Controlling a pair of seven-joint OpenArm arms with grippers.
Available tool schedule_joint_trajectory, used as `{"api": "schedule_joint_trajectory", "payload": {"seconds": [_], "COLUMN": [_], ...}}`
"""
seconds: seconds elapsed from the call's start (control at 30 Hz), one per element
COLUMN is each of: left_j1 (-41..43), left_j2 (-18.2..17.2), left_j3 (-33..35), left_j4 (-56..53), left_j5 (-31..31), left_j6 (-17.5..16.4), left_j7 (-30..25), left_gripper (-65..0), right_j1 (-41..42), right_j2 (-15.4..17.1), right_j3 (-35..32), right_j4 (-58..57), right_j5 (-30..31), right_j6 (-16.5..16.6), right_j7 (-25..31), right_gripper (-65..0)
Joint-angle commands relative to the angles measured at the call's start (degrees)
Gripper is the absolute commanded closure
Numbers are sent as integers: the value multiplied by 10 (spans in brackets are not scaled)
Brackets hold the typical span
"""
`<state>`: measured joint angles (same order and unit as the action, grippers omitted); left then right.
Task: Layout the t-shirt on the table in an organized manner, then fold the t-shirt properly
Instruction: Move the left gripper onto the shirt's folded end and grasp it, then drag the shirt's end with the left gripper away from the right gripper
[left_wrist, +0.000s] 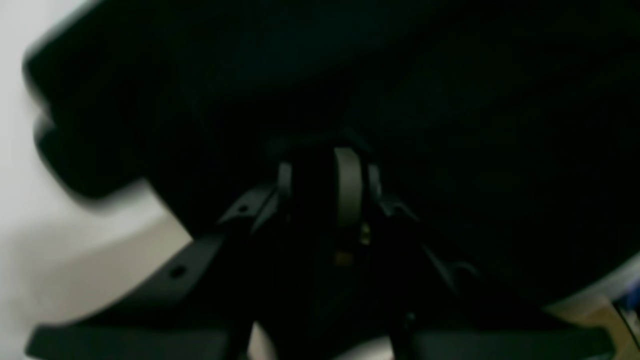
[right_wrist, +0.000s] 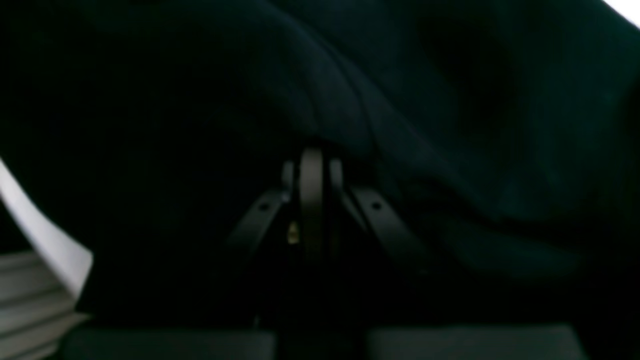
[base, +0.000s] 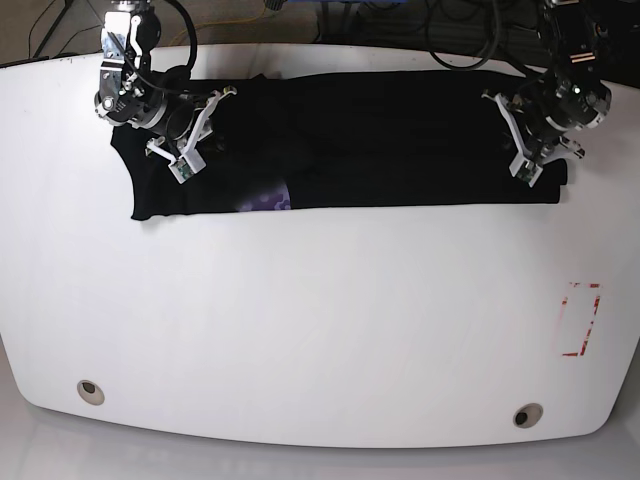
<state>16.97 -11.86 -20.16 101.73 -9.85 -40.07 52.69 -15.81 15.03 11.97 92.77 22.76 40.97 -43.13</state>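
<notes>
- Left wrist view: the left gripper (left_wrist: 327, 165) has its jaws drawn close together on a fold of the black t-shirt (left_wrist: 400, 75); the picture is blurred and dark, yet cloth sits between the grey pads at centre; the fabric fills the frame from 10 o'clock round to 4 o'clock; the white table (left_wrist: 60, 260) shows at 8 o'clock, and a sliver of it at 4 o'clock.
- Right wrist view: the right gripper (right_wrist: 311, 165) is fully closed, its jaws pressed together under a ridge of the t-shirt (right_wrist: 450, 100); dark cloth covers nearly the whole frame, with a soft fold running from 11 o'clock towards 4 o'clock; a strip of white table (right_wrist: 45, 235) lies at 8 o'clock.
- Base view: the t-shirt (base: 380, 140) is held up as a long horizontal band over the far side of the table (base: 300, 320), towards 12 o'clock; a purple patch (base: 268, 200) peeks out at its near edge; the right gripper (base: 190, 140) holds up the band's 9 o'clock end, the left gripper (base: 525, 135) its 3 o'clock end; a red dashed rectangle (base: 580, 320) sits at 4 o'clock, well apart from the cloth; two round grommets (base: 90, 390) lie near the front edge, at 7 and 5 o'clock.
</notes>
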Motion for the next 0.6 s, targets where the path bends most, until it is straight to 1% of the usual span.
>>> {"api": "schedule_joint_trajectory", "payload": {"seconds": [0.0, 0.1, 0.17, 0.33, 0.4, 0.57], "left_j1": [-26, -57, -79, -123, -136, -166], "left_j2": [-8, -8, -8, -9, -15, -17], "left_j3": [3, 3, 3, 13, 22, 47], "left_j4": [-18, -50, -70, -118, -127, -152], "left_j5": [-5, -5, -5, -1, 11, 39], "left_j6": [1, 1, 1, 1, 1, 1], "left_j7": [-11, -11, -11, -11, -11, -11], "left_gripper": [-81, -82, -82, -82, -82, -82], "right_j1": [12, 30, 41, 57, 59, 58], "right_j2": [22, 42, 50, 62, 70, 74], "right_j3": [4, 4, 4, 4, 4, 4], "right_j4": [-29, -61, -76, -102, -105, -104], "right_j5": [-25, -25, -25, -25, -25, -25], "right_j6": [-10, -10, -10, -10, -10, -10], "right_j7": [-9, 6, 12, 21, 21, 21], "right_gripper": [-5, -5, -5, -5, -5, -5]}}
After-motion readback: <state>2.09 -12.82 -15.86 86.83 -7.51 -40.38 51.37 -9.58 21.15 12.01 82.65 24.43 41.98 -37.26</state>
